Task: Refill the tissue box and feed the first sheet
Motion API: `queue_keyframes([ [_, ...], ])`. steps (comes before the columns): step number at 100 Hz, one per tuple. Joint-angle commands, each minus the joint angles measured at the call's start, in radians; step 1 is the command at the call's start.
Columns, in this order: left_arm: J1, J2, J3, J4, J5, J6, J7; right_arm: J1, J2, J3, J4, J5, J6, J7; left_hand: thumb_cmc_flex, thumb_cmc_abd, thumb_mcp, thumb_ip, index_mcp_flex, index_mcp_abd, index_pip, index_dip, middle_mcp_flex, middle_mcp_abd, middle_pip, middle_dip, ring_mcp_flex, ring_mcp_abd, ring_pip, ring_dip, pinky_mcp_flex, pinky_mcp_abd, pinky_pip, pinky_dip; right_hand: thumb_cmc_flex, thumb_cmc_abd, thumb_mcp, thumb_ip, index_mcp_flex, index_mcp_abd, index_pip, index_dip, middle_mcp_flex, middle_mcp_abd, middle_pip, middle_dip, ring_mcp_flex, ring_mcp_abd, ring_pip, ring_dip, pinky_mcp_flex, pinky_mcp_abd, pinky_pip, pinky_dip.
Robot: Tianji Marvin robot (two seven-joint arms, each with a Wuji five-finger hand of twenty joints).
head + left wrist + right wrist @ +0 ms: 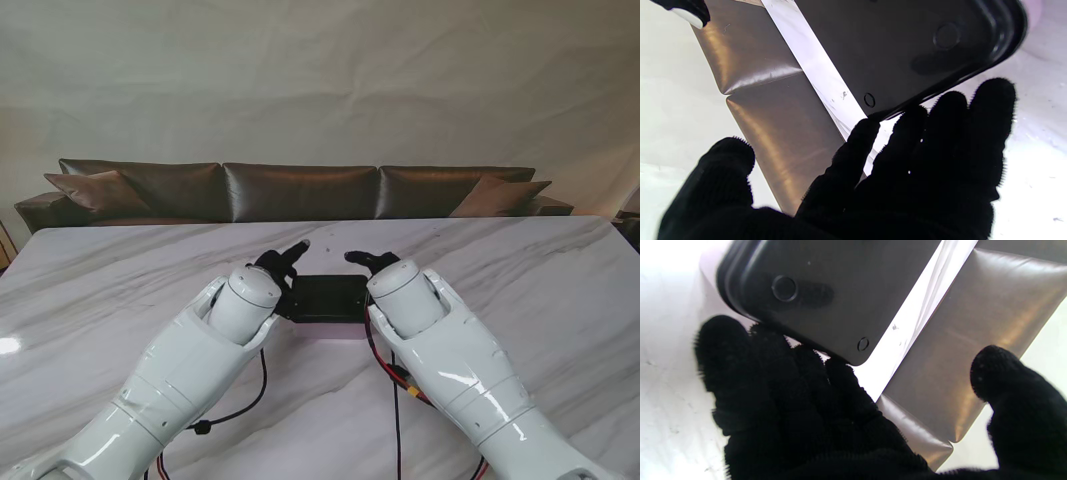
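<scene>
Where hands flank it, black tissue box [325, 297].

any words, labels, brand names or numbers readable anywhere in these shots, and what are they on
None can be read.
Black tissue box: its dark flat face shows only plain round marks in both wrist views, no lettering.
Left hand and right hand: plain black gloves, no print.
White arm shells, marble table, brown sofa: no visible text or logo.
</scene>
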Motion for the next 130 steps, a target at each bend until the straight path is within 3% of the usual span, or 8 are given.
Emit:
queue_keyframes([
  [1,0.000,-0.020,0.005,-0.006,-0.008,-0.007,-0.024,0.005,-0.016,-0.004,-0.005,0.004,-0.006,0.019,0.006,0.022,-0.024,0.002,0.044,-0.032,0.073,0.020,0.026,-0.137,0.057,0.028,-0.002,0.015,0.016,0.003,0.025,-0.117,0.530,-0.002,0.002,0.007,-0.019,0.020,0.043,-0.089,0.064,0.029,0.036,-0.028,0.006,-0.004,0.032,-0.027,0.023,-0.008,0.022,-0.122,0.013,0.005],
  [57,-0.015,-0.021,0.011,-0.004,-0.003,-0.016,-0.025,0.016,-0.016,-0.005,-0.005,-0.003,0.000,0.022,0.004,0.022,-0.024,0.002,0.044,-0.034,0.074,0.021,0.028,-0.137,0.057,0.028,0.000,0.015,0.017,0.003,0.026,-0.118,0.533,0.000,0.003,0.006,-0.019,0.020,0.043,-0.089,0.063,0.029,0.036,-0.027,0.006,-0.004,0.033,-0.029,0.021,-0.008,0.021,-0.122,0.012,0.006],
  [130,-0.022,-0.026,0.016,0.047,-0.013,-0.036,-0.028,0.041,-0.027,-0.018,0.071,0.024,-0.026,0.018,0.003,0.022,-0.023,0.002,0.044,-0.036,0.074,0.021,0.029,-0.138,0.059,0.029,0.000,0.014,0.016,0.002,0.026,-0.118,0.533,0.000,0.006,0.008,-0.021,0.020,0.041,-0.090,0.063,0.030,0.033,-0.033,0.004,-0.005,0.028,-0.036,0.014,-0.010,0.012,-0.123,0.006,0.006],
])
